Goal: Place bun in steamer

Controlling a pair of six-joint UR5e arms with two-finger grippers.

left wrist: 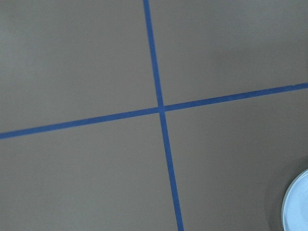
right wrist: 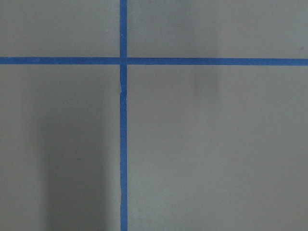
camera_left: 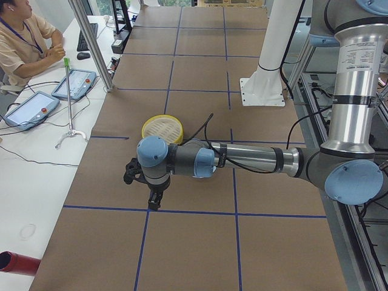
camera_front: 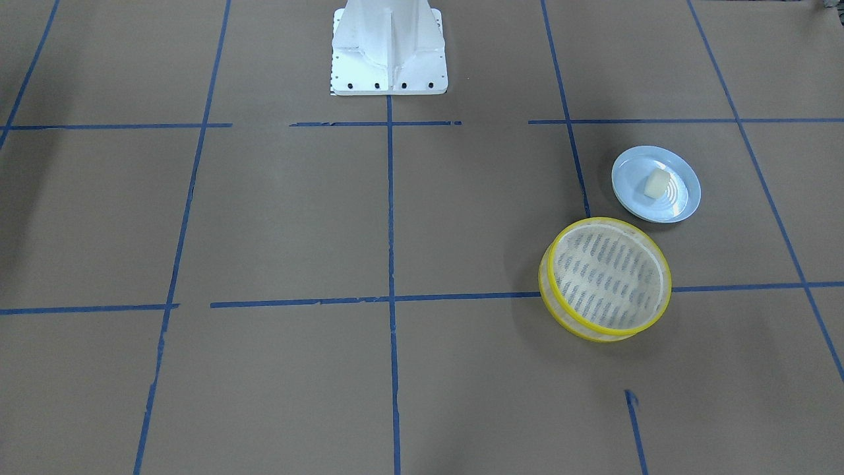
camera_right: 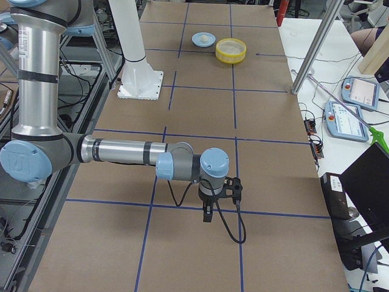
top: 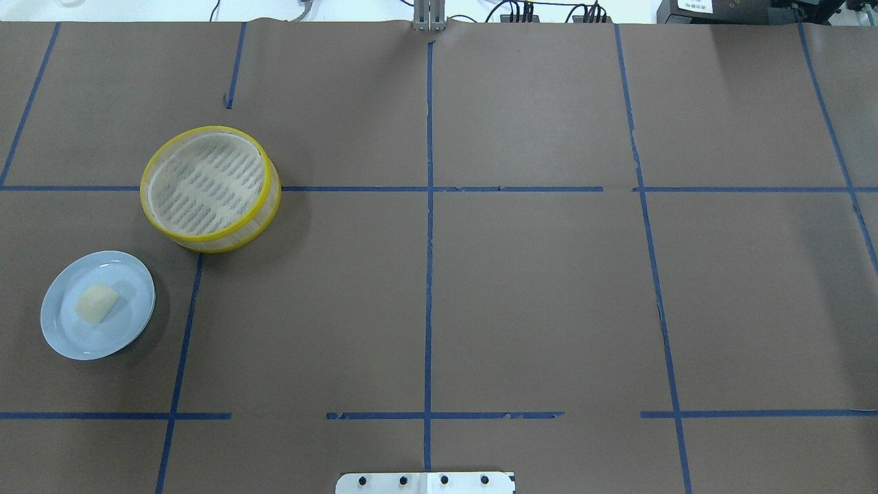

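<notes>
The bun (camera_front: pixel 656 184) is a small cream-white lump lying on a pale blue plate (camera_front: pixel 682 201). The steamer (camera_front: pixel 605 278), round with yellow rims and a slotted base, stands empty just beside the plate. In the overhead view the bun (top: pixel 96 302) and plate (top: pixel 68 333) are at the left, with the steamer (top: pixel 206 182) farther out. My left gripper (camera_left: pixel 155 201) hangs over the table near the plate's side. My right gripper (camera_right: pixel 206 214) hangs far from both. The right one is open; I cannot tell whether the left is open or shut.
The table is brown paper with a blue tape grid. The white robot base (camera_front: pixel 389 49) stands at the middle of the robot's side. An operator (camera_left: pixel 24 36) sits at a side desk with tablets. The plate's edge (left wrist: pixel 299 202) shows in the left wrist view.
</notes>
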